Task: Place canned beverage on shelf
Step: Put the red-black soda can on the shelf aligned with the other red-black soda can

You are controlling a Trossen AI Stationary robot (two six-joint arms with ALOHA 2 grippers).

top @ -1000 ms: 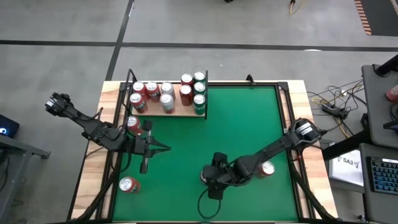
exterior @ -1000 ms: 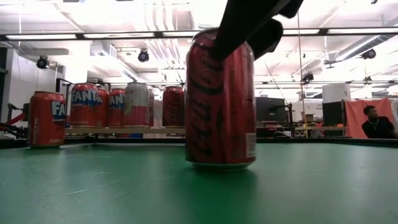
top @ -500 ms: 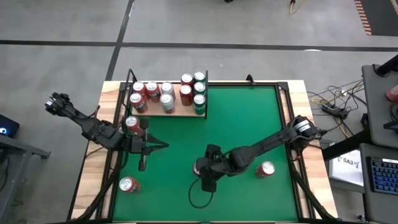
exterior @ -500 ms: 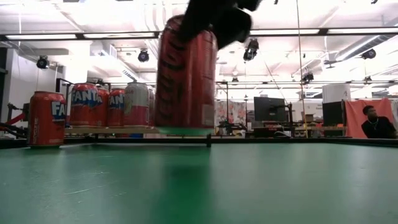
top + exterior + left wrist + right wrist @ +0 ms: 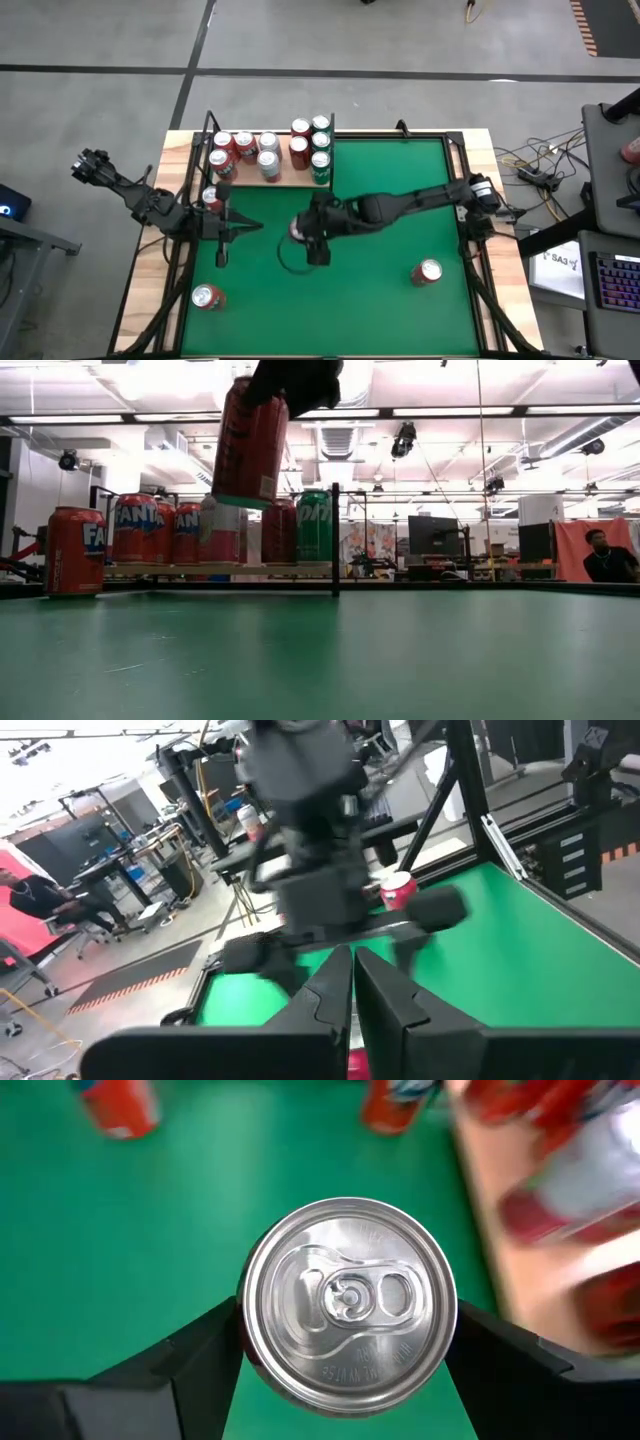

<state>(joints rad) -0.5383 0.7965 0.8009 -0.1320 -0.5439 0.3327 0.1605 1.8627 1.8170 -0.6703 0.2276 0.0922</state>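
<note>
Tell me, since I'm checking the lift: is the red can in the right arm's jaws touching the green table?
Apart. The low view shows the red can held by the right gripper well above the green table, with background visible beneath it.

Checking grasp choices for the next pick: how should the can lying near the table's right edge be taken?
That can stands upright, lid up, with bare felt around it. Come down from above and close the jaws across its round side wall just below the rim, as the right gripper holds its red can.

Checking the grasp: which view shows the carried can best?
Right wrist view: the can fills it, a finger on each side. Low view shows its red side off the table; high view mostly hides it under the right gripper.
</note>
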